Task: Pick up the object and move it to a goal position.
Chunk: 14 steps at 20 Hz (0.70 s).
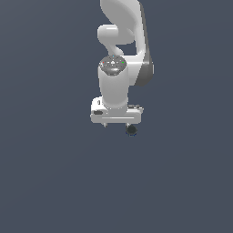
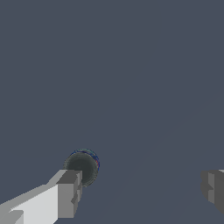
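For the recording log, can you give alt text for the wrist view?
A small dark round object lies on a plain grey floor, partly hidden behind one finger of the open gripper. The other finger stands far off, with nothing between them.

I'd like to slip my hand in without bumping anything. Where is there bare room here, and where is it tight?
Only one spot is tight: under the open gripper, where the small black object sits by one finger. The gap toward the other finger is bare. The dark floor on every side of the arm shows nothing else.
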{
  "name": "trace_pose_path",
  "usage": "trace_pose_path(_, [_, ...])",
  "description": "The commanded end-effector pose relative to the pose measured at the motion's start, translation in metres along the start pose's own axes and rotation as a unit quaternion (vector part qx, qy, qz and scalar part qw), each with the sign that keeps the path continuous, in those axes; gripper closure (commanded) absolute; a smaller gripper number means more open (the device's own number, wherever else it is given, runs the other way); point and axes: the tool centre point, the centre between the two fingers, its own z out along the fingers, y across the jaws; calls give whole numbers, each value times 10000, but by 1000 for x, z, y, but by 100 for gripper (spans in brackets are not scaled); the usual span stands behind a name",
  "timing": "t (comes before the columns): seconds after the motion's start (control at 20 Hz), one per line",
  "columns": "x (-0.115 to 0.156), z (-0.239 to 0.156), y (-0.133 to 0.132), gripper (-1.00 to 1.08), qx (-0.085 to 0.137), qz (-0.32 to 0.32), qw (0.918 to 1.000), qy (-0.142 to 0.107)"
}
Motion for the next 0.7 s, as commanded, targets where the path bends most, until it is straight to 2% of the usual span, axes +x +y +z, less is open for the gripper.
trace_pose_path(0.0, [1, -1, 1, -92, 4, 34, 10000, -11])
trace_pose_path(0.3, [-2, 7, -4, -92, -18, -117, 9999, 0])
trace_pose_path(0.65, [-16, 37, -25, -92, -90, -695, 9975, 21])
